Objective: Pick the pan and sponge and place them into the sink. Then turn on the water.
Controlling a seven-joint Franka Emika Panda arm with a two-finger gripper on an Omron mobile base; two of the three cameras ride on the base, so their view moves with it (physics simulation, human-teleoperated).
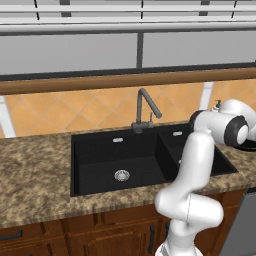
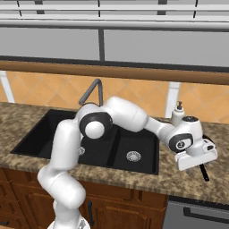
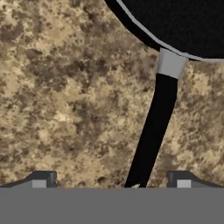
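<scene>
Gripper (image 3: 111, 183) wide open, empty, poised over pan (image 3: 183, 26) handle so fingers straddle it for pickup. Pan body at 1 o'clock in hand view, on counter (image 3: 65, 87), right of sink (image 2: 129, 167).

The arm (image 2: 67, 147) is built of glossy white, rounded segments joined by dark rings (round white caps are set within them). A boxy white hand carries the gripper (image 3: 111, 180), tipped with small dark-grey fingers (image 3: 41, 179).
</scene>
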